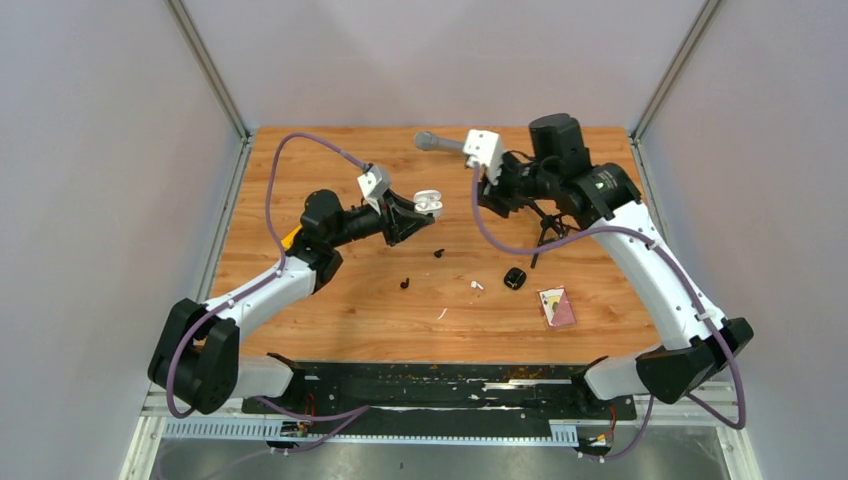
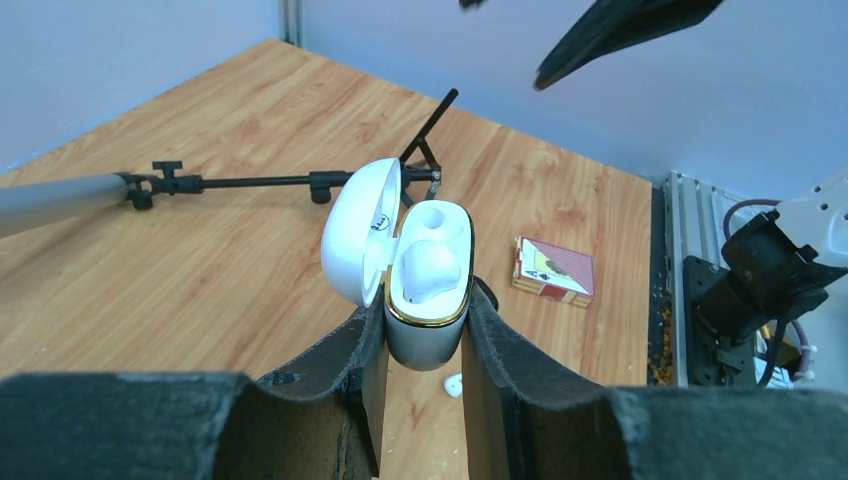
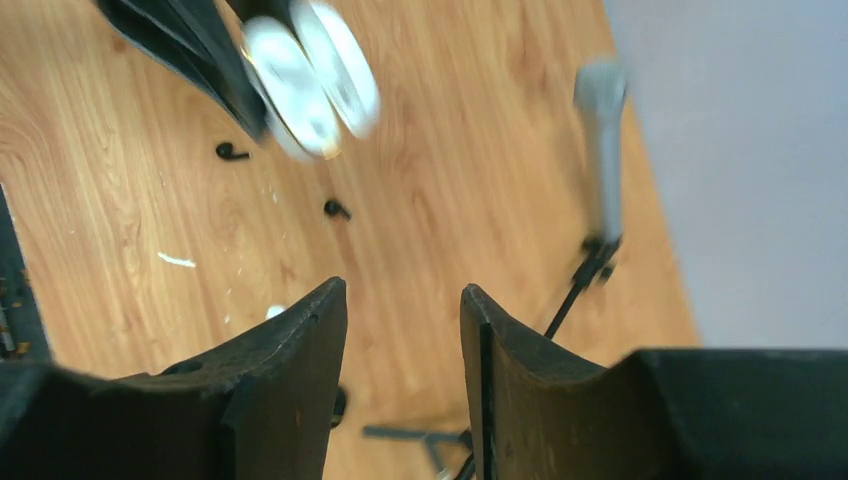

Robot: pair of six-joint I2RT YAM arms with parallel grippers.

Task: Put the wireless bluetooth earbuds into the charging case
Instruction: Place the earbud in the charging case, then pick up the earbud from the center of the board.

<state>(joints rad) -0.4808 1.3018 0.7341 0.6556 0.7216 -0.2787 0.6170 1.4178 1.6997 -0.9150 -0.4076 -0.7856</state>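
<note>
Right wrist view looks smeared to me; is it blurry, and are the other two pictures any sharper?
Right wrist view: motion-blurred, the open white glossy charging case and grey microphone smeared. Left wrist view: that case sharp. Top view: crisp, evenly lit.

White charging case, lid open, upright mid-frame, white earbud seated inside. Loose lower-centre: black earbud, second black earbud, second white earbud.

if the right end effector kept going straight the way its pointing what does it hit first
Probably the bare wooden table, just beside a black earbud. The open white charging case sits up and left of the line of the right end effector, though depth is unclear.
</note>
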